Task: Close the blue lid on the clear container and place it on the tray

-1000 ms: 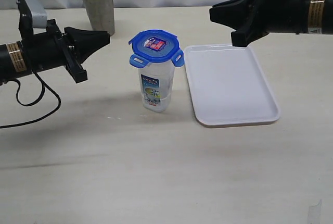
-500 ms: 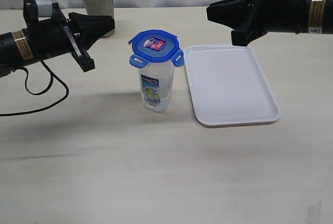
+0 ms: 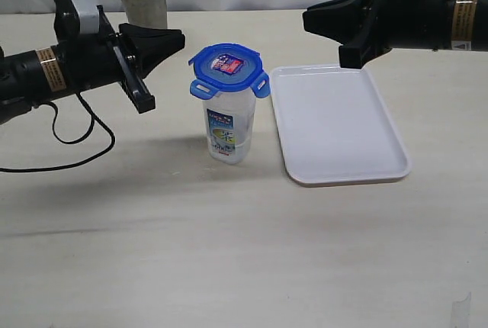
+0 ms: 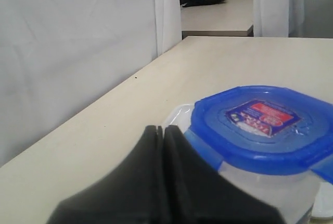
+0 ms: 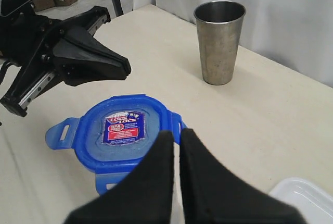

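1. left pincer [image 3: 180, 39]: jaws pressed together, empty; tip near the blue lid [image 3: 227, 66], not touching.
2. right pincer [image 3: 308, 20]: jaws pressed together, empty; held above the tray [image 3: 339, 126].
3. clear container [image 3: 229, 126]: upright on the tabletop [image 3: 229, 252], lid on top, just beside the tray.

Black arms [image 3: 412, 15], tan wrist bands [image 3: 462, 17]
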Available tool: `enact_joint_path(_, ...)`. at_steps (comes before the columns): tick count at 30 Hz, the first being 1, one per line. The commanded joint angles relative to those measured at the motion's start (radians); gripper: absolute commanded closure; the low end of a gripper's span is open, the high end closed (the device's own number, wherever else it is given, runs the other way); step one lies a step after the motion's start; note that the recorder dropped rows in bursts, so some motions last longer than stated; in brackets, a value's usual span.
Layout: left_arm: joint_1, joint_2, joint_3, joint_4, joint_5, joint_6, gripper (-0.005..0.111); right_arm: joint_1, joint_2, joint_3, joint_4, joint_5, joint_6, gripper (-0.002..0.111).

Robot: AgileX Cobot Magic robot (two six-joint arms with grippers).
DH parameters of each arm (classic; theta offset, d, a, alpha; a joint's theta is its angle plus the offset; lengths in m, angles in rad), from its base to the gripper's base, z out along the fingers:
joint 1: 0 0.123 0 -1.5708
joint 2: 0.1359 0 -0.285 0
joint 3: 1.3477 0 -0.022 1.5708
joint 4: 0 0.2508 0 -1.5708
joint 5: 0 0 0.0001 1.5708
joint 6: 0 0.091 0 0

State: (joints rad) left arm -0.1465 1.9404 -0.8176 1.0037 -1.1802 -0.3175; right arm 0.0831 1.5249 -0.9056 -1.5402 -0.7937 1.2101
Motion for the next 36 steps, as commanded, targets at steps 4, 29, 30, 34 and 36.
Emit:
enact_joint_path(4,-0.005,0.003,-0.005,0.046,-0.030,-0.029,0.107,0.000,-0.003,0.005,0.006,-0.001,-0.003,0.104)
enact_joint_path(29,0.000,0.003,-0.005,0.076,-0.020,-0.030,0.107,0.102,-0.003,-0.002,0.006,0.111,-0.046,0.104)
enact_joint_path(30,0.007,0.003,-0.005,0.071,-0.018,-0.030,0.107,0.132,-0.003,-0.001,0.006,0.185,-0.060,0.104)
enact_joint_path(34,0.050,0.003,-0.005,0.038,0.000,-0.053,0.107,0.295,-0.005,-0.012,0.010,0.602,-0.090,0.104)
enact_joint_path(36,0.072,0.003,-0.005,0.015,0.021,-0.098,0.107,0.353,-0.005,-0.029,0.018,0.768,-0.064,0.104)
